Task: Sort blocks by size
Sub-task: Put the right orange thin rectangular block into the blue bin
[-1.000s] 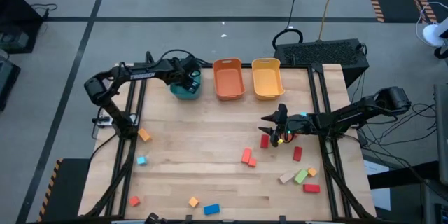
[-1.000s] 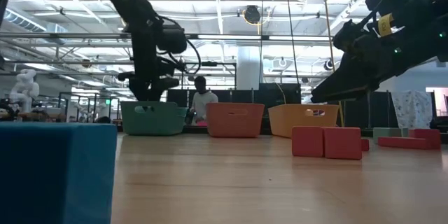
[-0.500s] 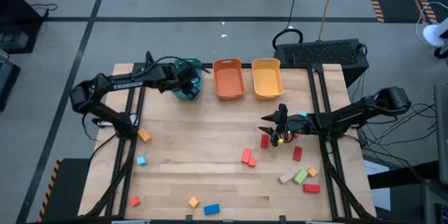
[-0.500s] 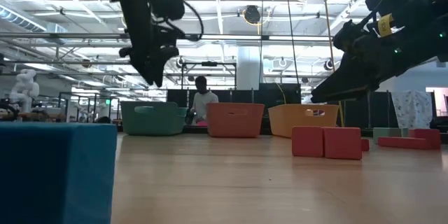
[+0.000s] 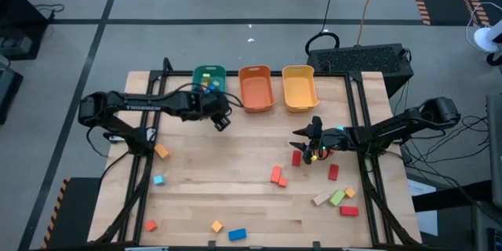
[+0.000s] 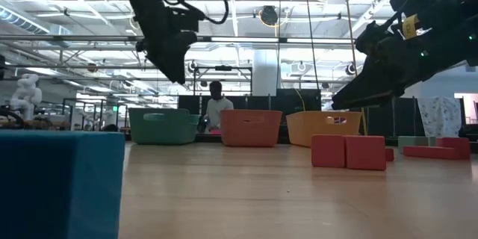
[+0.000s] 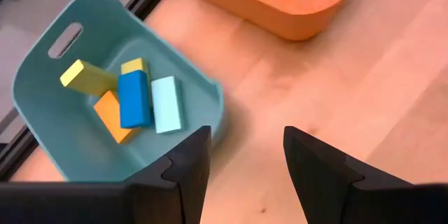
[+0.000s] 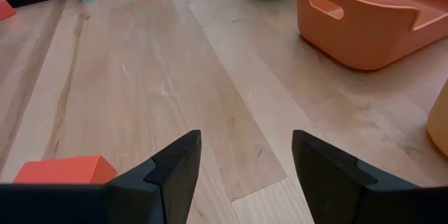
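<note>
Small wooden blocks lie scattered on the table: a red one by my right gripper, a red-orange pair, tan, green and red ones at the near right, and orange, light blue, yellow and blue ones at the left and near edge. Several blocks lie in the teal bin. My left gripper hangs open and empty above the table, just near of the teal bin. My right gripper waits open and empty, low over the table at the right.
An orange bin and a yellow bin stand beside the teal one along the far edge. A red-orange block lies just ahead of my right fingers. Bare wood stretches across the table's middle. A person shows in the room beyond.
My left gripper has risen from over the teal bin and swung toward the table's near edge and a little to the right, rolling somewhat. It now hangs clear of the bin, whose blocks have come into sight. Its fingers stay as wide apart as before.
</note>
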Controlling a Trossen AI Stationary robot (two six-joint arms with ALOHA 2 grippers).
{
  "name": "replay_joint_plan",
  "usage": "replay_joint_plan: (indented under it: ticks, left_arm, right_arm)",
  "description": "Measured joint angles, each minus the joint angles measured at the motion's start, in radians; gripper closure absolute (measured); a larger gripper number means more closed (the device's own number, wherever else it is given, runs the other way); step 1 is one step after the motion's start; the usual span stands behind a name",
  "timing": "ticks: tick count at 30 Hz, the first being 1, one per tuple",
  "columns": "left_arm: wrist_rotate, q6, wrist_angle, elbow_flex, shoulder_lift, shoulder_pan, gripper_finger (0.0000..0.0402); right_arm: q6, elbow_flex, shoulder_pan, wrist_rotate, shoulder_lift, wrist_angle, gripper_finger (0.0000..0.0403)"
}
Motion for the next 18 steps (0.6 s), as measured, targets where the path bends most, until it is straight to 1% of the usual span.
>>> replay_joint_plan:
  ticks: [4, 11, 15, 18]
  left_arm:
    - [-0.035, -0.002, 0.008, 0.0, 0.0, -0.066, 0.022]
    - [-0.043, -0.036, 0.014, 0.0, 0.0, -0.151, 0.022]
    - [-0.067, -0.053, 0.028, 0.0, 0.0, -0.195, 0.022]
    - [-0.066, -0.041, 0.118, -0.029, 0.0, -0.22, 0.022]
  right_arm:
    - [0.001, 0.0, 0.0, 0.0, 0.0, 0.001, 0.0193]
    - [0.024, 0.0, 0.0, -0.008, 0.0, 0.002, 0.0193]
    - [0.024, 0.0, 0.0, -0.009, 0.0, 0.002, 0.0193]
    - [0.023, 0.0, 0.0, -0.026, 0.0, -0.001, 0.0193]
